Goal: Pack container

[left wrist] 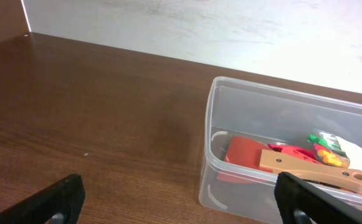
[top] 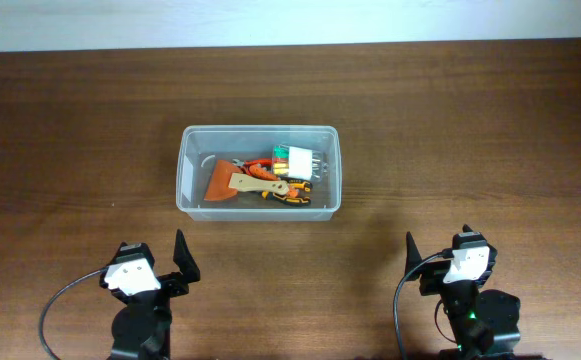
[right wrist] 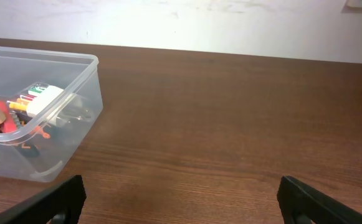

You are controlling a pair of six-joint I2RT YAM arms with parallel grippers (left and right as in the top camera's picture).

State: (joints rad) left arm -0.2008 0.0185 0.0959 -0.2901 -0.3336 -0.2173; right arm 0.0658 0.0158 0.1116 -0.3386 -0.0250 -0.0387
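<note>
Container (top: pixel 258 128) central, left hand (left wrist: pixel 181 202), right hand (right wrist: pixel 184 202) spread

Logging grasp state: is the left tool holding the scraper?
No, the wooden-handled scraper lies inside the container, and the left tool stands open and empty short of it.

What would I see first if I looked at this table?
The big clear container in the middle of the dark wooden table, with a wood-handled scraper, orange-handled pliers and a little case of coloured bits inside. Near the front edge, the left claw and right claw sit open, holding nothing.
</note>
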